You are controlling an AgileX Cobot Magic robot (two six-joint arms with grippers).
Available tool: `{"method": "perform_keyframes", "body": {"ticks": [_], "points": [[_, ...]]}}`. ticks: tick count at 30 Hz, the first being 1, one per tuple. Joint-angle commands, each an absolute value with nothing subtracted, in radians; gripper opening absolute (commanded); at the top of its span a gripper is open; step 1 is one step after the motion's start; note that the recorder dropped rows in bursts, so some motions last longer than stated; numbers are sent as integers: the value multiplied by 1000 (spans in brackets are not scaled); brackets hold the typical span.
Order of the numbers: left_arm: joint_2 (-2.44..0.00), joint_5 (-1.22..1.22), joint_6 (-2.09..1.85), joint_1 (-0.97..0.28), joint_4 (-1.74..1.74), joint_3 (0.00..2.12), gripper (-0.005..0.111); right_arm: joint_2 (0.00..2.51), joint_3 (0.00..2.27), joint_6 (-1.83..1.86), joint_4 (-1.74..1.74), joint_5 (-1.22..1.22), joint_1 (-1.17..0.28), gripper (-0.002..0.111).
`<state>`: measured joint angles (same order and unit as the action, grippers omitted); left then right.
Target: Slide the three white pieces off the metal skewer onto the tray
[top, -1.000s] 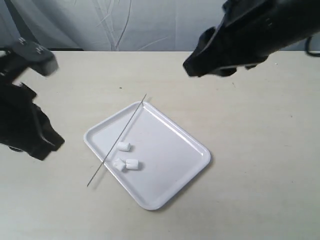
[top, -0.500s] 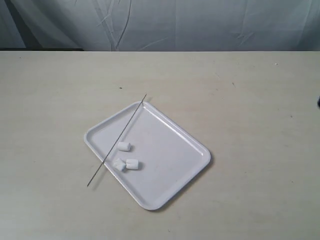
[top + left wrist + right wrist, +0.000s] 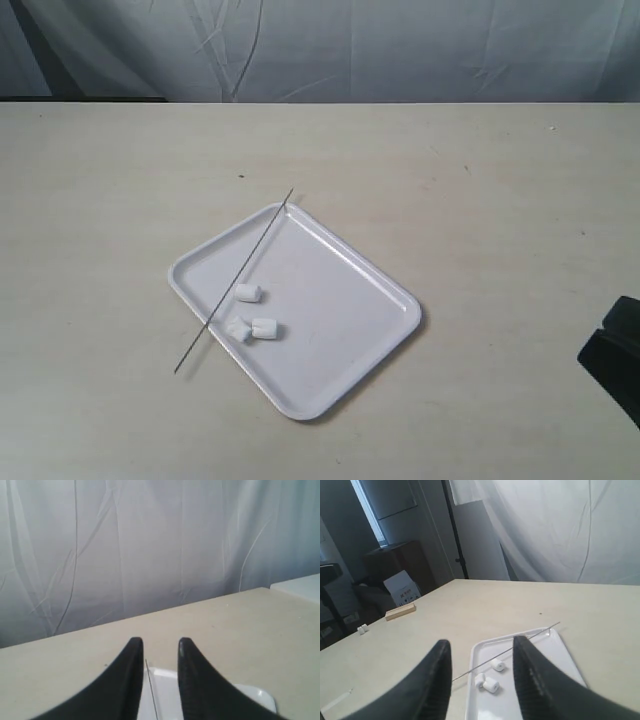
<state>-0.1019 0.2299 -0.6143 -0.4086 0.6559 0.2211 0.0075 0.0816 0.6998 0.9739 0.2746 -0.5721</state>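
Observation:
The white tray (image 3: 340, 330) lies tilted on the table. Three white pieces (image 3: 250, 312) rest loose on its left part, one (image 3: 248, 293) apart from a touching pair (image 3: 263, 328). The thin metal skewer (image 3: 234, 281) lies bare across the tray's left rim, its ends over the table. My right gripper (image 3: 481, 647) hovers open and empty, well back from the tray (image 3: 520, 705), pieces (image 3: 490, 676) and skewer (image 3: 520, 645); a dark part of its arm (image 3: 615, 355) shows at the right edge. My left gripper (image 3: 159, 645) is open, empty, well back from the tray (image 3: 165, 695) and skewer (image 3: 150, 690).
Beige tabletop (image 3: 480, 200) all around the tray, with a white curtain (image 3: 350, 50) behind. In the right wrist view a wooden block (image 3: 400, 611) and a small white bit (image 3: 363, 628) lie far off on the table, and a cardboard box (image 3: 402, 587) stands beyond.
Both arms have pulled out of the exterior view; only a dark part of the right arm now shows at the lower right edge. Tray, skewer and pieces have not moved.

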Motion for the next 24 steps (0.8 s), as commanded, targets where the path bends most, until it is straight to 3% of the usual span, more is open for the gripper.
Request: {"method": "perform_keyframes", "body": {"ticks": [1, 24], "points": [[-95, 231, -647, -411, 665, 161, 25, 0, 60, 706, 976, 256, -571, 39], [-95, 211, -602, -372, 912, 0, 25, 0, 0, 669, 977, 413, -571, 39]]}}
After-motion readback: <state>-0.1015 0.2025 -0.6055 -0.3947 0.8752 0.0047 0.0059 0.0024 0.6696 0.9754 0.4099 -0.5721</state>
